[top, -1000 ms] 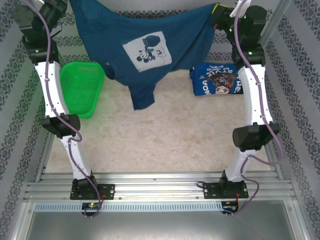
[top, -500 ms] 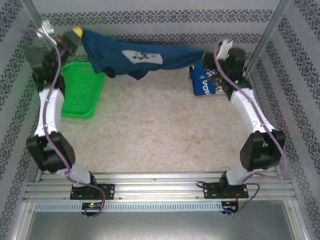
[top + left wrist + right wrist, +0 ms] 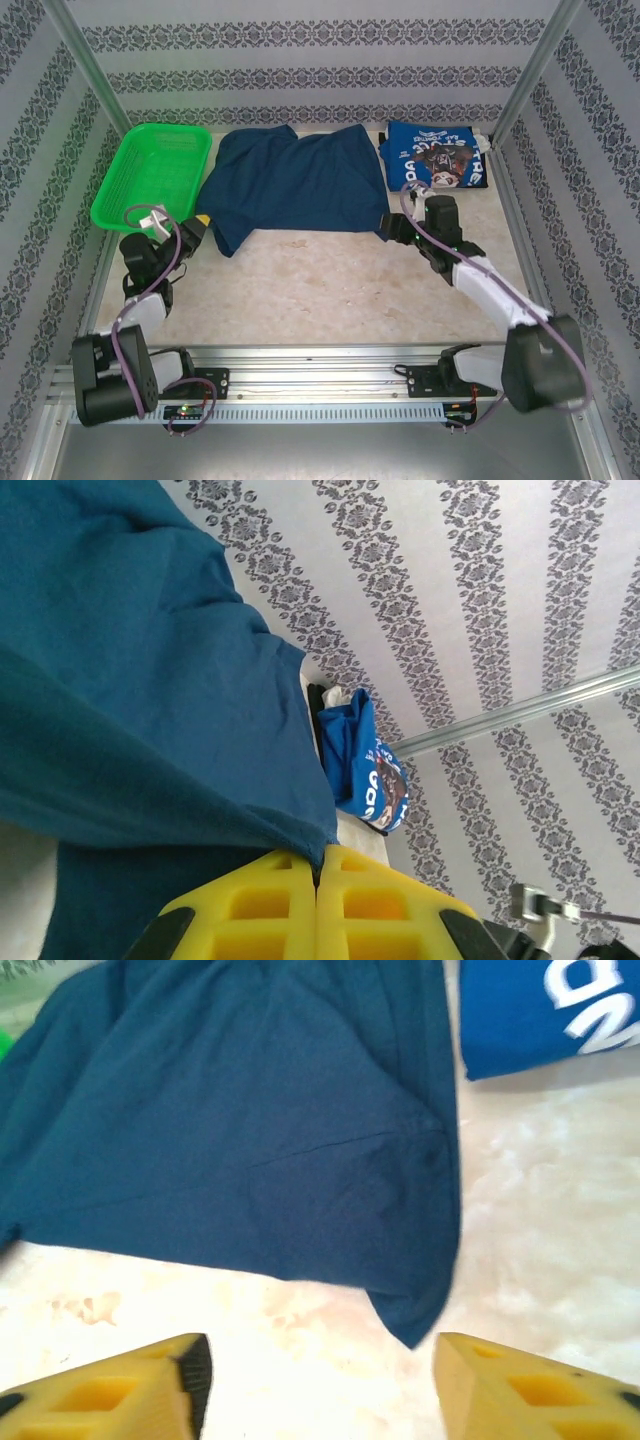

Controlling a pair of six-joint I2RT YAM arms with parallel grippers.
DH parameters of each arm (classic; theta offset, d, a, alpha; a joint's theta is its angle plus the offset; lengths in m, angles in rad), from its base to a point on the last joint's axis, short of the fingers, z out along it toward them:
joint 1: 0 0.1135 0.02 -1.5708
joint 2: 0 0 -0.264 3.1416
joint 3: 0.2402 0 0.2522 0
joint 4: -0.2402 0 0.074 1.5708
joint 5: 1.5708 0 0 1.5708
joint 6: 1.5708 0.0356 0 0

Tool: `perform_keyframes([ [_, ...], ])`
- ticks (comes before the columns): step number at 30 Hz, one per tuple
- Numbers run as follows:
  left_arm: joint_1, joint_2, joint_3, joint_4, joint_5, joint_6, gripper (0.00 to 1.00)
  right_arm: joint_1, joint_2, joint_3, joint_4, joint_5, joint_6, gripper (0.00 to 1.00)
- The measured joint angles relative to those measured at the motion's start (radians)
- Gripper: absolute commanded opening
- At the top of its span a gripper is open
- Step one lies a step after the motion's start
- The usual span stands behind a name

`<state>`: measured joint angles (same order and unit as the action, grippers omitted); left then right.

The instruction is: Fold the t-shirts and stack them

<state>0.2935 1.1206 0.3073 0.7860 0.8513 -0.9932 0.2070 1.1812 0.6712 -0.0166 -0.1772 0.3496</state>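
Striped walls (image 3: 300,60) stand around the pale worktop (image 3: 320,285), where the navy shirt (image 3: 300,180) lies flat. The left tool (image 3: 317,868) pinches its edge; the right tool (image 3: 320,1362) is spread.

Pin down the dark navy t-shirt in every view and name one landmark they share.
Top external: dark navy cloth t-shirt, spread flat, upper middle.
Left wrist: upper left, reaching down to the bottom edge.
Right wrist: upper left and centre.
Shared landmark: bright blue folded t-shirt with white lettering, beside it.

Left fingers (image 3: 260,915) closed; right fingers (image 3: 110,1390) (low) apart.
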Motion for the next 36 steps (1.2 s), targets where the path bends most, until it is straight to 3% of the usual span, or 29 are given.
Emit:
perform_keyframes([
  [5, 0.000, -0.229, -0.054, -0.165, -0.045, 0.108, 0.00, -0.007, -0.121, -0.040, -0.111, 0.039, 0.030, 0.73],
  [10, 0.000, -0.370, -0.057, -0.329, -0.086, 0.192, 0.00, -0.039, 0.091, 0.158, -0.245, 0.019, 0.046, 0.67],
  [19, 0.000, -0.348, -0.068, -0.411, -0.108, 0.232, 0.00, -0.048, 0.565, 0.541, -0.309, -0.035, 0.056, 0.52],
  [23, 0.000, -0.348, -0.068, -0.429, -0.114, 0.246, 0.00, -0.048, 0.706, 0.672, -0.335, -0.050, 0.062, 0.51],
  [36, 0.000, -0.348, -0.068, -0.462, -0.124, 0.272, 0.00, -0.045, 0.905, 0.835, -0.388, -0.051, 0.086, 0.46],
])
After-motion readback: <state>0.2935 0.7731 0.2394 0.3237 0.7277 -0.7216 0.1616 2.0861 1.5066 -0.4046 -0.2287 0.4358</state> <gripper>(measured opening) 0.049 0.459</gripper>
